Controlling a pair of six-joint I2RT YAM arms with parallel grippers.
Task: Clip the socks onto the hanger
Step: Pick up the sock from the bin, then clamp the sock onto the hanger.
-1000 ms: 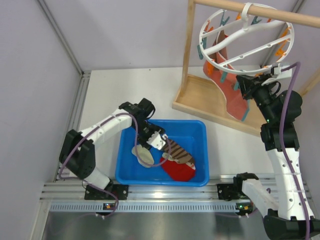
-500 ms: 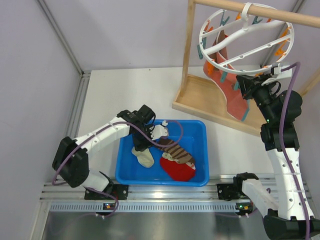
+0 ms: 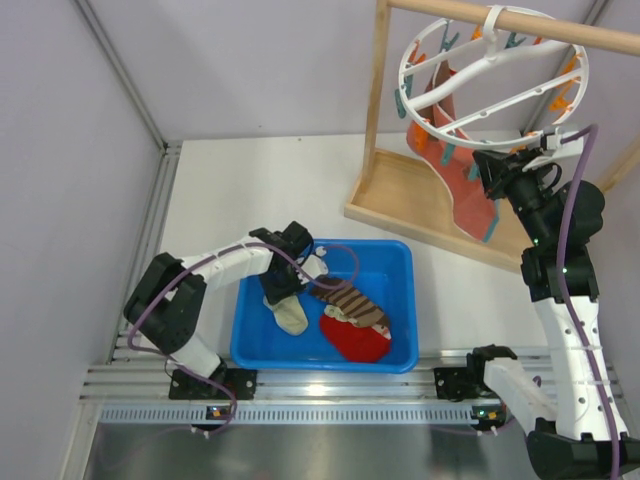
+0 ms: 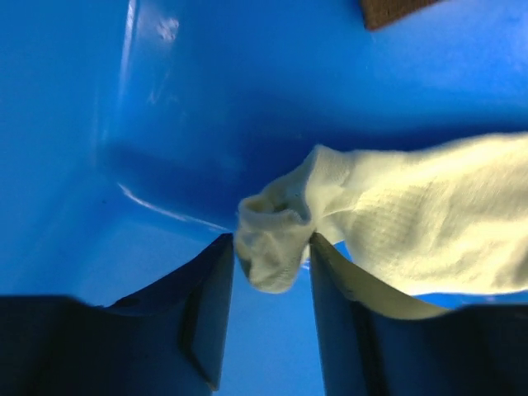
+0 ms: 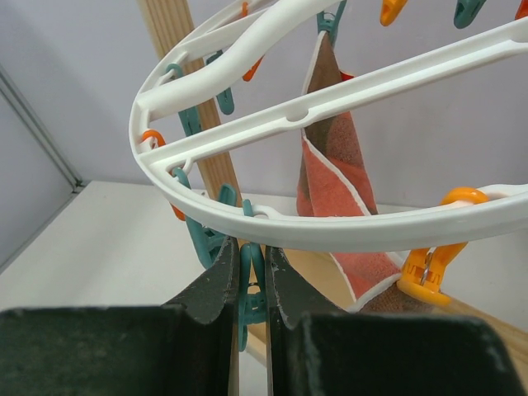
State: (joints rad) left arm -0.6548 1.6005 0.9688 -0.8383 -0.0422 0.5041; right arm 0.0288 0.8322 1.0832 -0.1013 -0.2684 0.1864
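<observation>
A cream sock [image 3: 291, 315] lies in the blue bin [image 3: 400, 252], and its bunched end [image 4: 276, 239] sits between my left gripper's fingers. The left gripper [image 3: 284, 291] [image 4: 272, 247] is down inside the bin, with both fingers pressing that sock end. The white ring hanger [image 3: 406, 82] [image 5: 355, 233] hangs from the wooden rod at the upper right. Just below its rim, my right gripper [image 3: 490, 172] [image 5: 252, 247] is shut on a teal peg [image 5: 252, 290].
A brown striped sock [image 3: 352, 300] and a red sock [image 3: 357, 342] also lie in the bin, to the right of the cream one. A salmon-red cloth [image 3: 470, 208] hangs clipped under the hanger. The wooden frame [image 3: 405, 195] and rod [image 3: 520, 22] stand behind.
My left gripper has moved down and to the left in the bin, and its jaws have narrowed around the cream sock's end. The right arm has not moved.
</observation>
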